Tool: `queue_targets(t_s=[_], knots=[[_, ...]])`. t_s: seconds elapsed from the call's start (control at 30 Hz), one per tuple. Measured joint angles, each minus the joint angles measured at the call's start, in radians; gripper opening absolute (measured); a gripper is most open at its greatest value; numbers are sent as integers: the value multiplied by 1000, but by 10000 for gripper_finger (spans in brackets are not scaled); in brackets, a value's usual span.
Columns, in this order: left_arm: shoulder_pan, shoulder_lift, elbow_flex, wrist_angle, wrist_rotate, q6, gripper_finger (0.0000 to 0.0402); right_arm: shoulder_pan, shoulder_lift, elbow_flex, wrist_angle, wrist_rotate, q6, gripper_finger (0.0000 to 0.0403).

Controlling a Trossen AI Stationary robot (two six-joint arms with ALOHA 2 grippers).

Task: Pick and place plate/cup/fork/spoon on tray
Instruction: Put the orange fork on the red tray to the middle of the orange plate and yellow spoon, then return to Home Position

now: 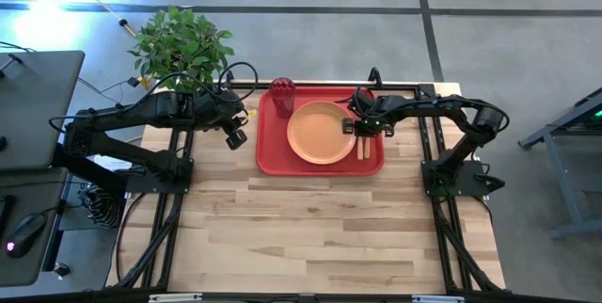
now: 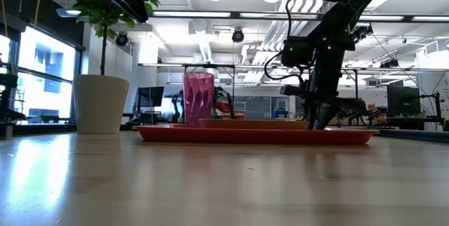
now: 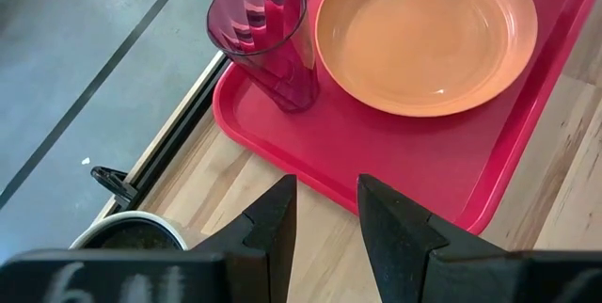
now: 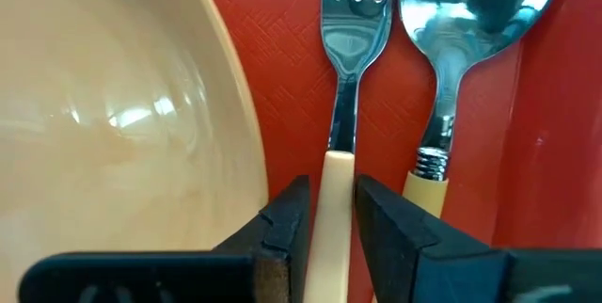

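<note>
The right tool (image 4: 327, 211) grips the fork (image 4: 348, 49) handle on the tray (image 1: 273, 157), between the plate (image 1: 320, 134) and the spoon (image 4: 461, 30). Letting go roughly could knock the spoon. The left tool (image 3: 324, 218) waits, fingers apart, near the cup (image 3: 263, 35).

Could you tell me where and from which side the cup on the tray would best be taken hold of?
Grip the cup around its side wall, coming in level from the tray's left edge. It stands upright in the tray's far left corner with the plate close on its right, so that side is tight. The left end effector, open beside the tray, is nearest.
</note>
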Motion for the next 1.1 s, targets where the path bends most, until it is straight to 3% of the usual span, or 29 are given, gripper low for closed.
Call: queue_targets(t_s=[0.37, 0.63, 0.83, 1.1], knots=[[0, 0, 0, 0, 0, 0, 103, -11, -142, 0, -35, 76, 0, 78], [-2, -1, 0, -2, 2, -28, 103, 10, -280, 0, -4, 76, -40, 78], [-42, -65, -72, 6, -6, -81, 103, 102, -384, 0, 172, 121, -85, 78], [-109, -269, -293, 221, 37, -128, 103, 264, -423, 0, 528, 184, -213, 78]])
